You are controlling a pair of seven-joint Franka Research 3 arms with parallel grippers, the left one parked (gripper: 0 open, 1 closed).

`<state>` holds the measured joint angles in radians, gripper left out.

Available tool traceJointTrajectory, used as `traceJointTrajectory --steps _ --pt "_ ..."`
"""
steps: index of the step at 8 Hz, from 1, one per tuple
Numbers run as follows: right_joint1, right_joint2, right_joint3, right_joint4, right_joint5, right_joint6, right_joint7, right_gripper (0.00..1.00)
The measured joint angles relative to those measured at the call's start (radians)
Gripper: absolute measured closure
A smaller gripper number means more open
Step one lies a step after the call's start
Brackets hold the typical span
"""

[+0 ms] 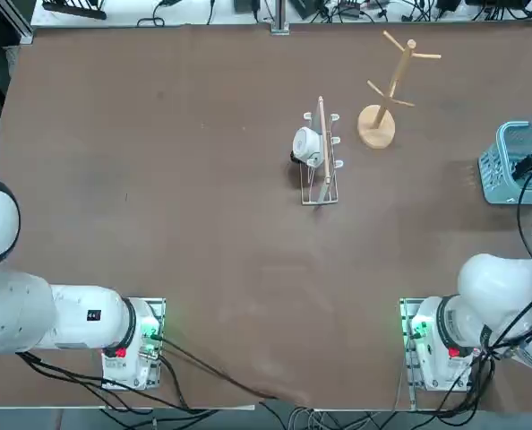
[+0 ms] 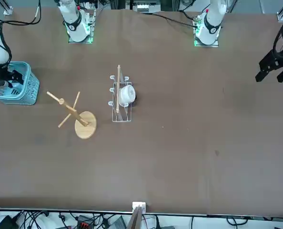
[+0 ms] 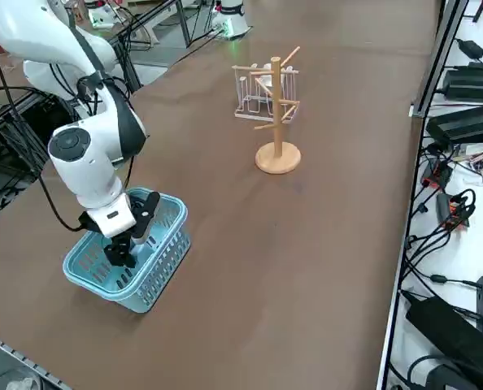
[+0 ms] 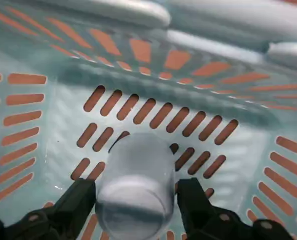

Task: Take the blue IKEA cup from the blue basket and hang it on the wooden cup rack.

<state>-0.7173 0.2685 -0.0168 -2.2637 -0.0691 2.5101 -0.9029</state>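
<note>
The blue basket (image 3: 128, 280) sits on the table (image 1: 203, 224) on the robot's right side, with the right gripper (image 4: 136, 186) lowered into it. The gripper's fingers stand wide apart, one on each side of the blue cup (image 4: 133, 202), which lies inside the basket; whether either finger touches the cup cannot be told. The basket's slotted walls surround cup and fingers, and the right arm (image 3: 87, 158) reaches over the basket's rim from the side nearer the robot's bases. To the basket's left, and somewhat farther from the bases, the wooden cup rack (image 1: 376, 127) stands upright on its round disc. Farther left of the basket, beyond the wooden rack, is the low wire rack (image 1: 320, 193) with white-tipped pegs, and a white cup (image 1: 307, 145) hangs at its side away from the basket. That makes one basket, two racks and two cups in sight, one cup in the basket and one on the wire rack; at least four pegs show on the wooden rack. The basket is cut off by the picture's edge in the top and front views, and the arm and gripper cover part of it in the right side view. The blue cup shows clearly only in the wrist view, and its handle cannot be made out there.
</note>
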Motion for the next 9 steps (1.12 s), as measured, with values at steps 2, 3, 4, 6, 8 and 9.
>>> traceJointTrajectory --steps 2,3,4,6,8,9 --pt "0.000 0.000 0.001 0.000 0.000 -0.002 0.000 0.01" --pt "0.000 0.000 0.001 0.000 0.000 -0.006 0.000 0.01" --pt "0.000 0.000 0.001 0.000 0.000 -0.014 0.000 0.04" --pt "0.000 -0.003 0.001 0.002 0.000 -0.031 -0.002 0.14" --pt "0.000 -0.005 0.001 0.003 0.000 -0.037 -0.004 0.15" --pt "0.000 -0.005 0.001 0.003 0.000 -0.038 -0.005 0.15"
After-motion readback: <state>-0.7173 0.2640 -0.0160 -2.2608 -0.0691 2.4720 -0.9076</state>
